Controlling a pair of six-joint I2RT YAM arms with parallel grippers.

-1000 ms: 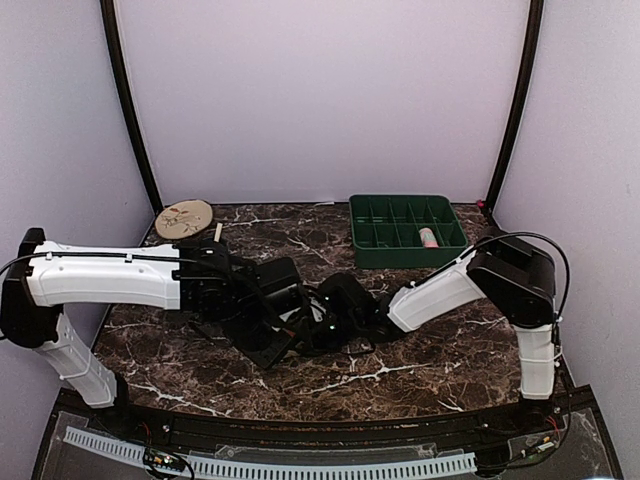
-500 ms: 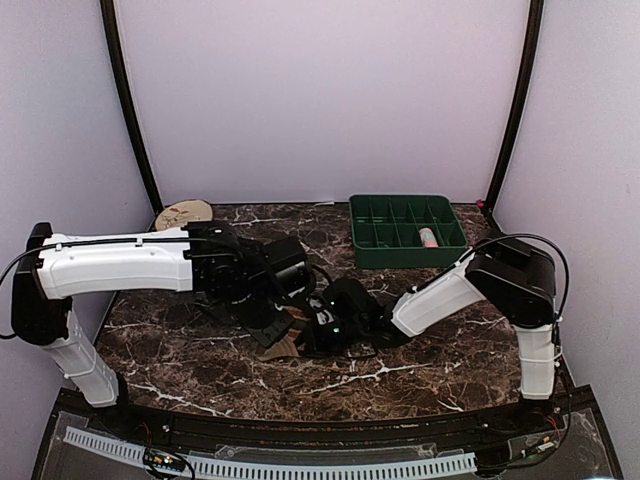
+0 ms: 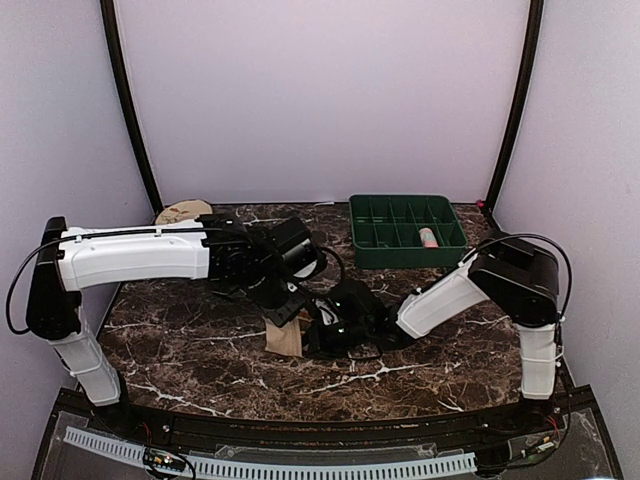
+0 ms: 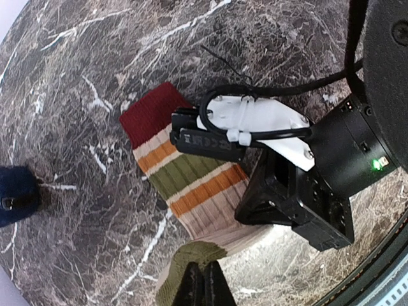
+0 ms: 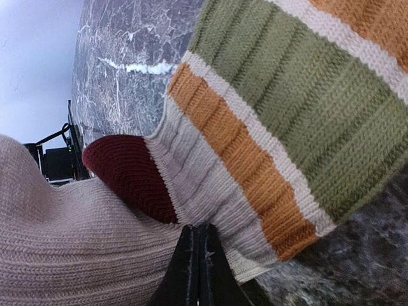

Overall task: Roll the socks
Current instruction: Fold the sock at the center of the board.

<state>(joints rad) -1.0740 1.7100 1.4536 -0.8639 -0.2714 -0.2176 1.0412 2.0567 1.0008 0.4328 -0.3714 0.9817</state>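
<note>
**While its cuff is pinched, striped sock (image 4: 191, 177) lies at table (image 3: 180, 350) centre**

The left gripper (image 4: 203, 274) clamps the olive cuff. The right gripper (image 5: 197, 234), clenched too, touches tan fabric. Far right, the green tray (image 3: 360, 238) holds a pink sock (image 3: 428, 237) in one compartment. The striped sock's toe is dark red, its bands cream, orange, olive.

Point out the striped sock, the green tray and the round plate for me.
striped sock (image 4: 185, 173): left wrist view, on its olive band.
green tray (image 3: 395, 258): top external view, on its front wall.
round plate (image 3: 185, 209): top external view, on the part of its face that shows.
</note>
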